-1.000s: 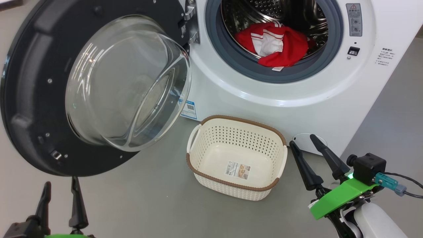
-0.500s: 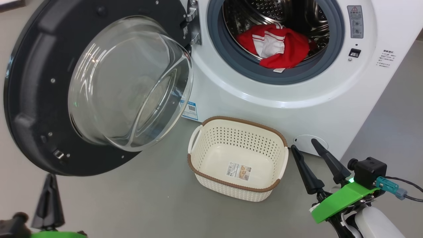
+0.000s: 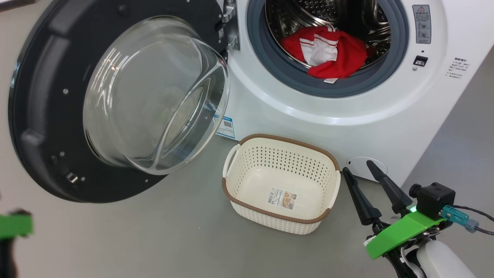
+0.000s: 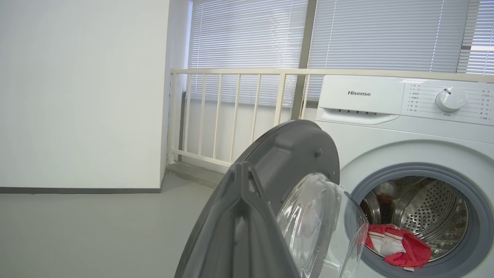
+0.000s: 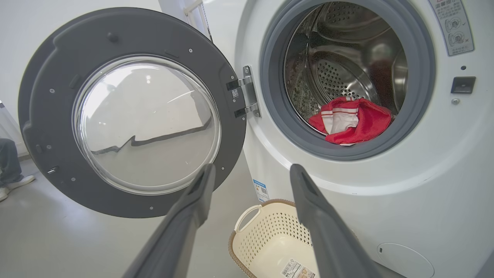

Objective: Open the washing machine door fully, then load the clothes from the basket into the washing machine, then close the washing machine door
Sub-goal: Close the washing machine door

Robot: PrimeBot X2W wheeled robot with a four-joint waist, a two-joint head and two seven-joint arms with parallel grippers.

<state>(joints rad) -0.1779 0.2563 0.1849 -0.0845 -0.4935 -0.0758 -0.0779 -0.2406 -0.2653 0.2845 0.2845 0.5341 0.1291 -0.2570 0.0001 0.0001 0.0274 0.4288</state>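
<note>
Loaded, by the look of it, and ready for shutting the large round glossy black washing machine door point(image 3: 38, 96).

Standing wide open to the left of the white boxy front-loading washing machine point(image 3: 308, 116), hinged at the right, free edge out on the left arm's side. Nearer to the left gripper point(image 4: 241, 170): fingers pressed together on nothing, aimed at the door's rim almost edge-on, contact impossible to judge. Off to the right, the right gripper point(image 3: 357, 166): spread wide, empty, just beside the small cream-white perforated plastic basket point(image 3: 285, 138), bare of laundry. Inside the steel drum point(image 3: 305, 11): bright red, white-striped clothes point(image 3: 328, 54).
</note>
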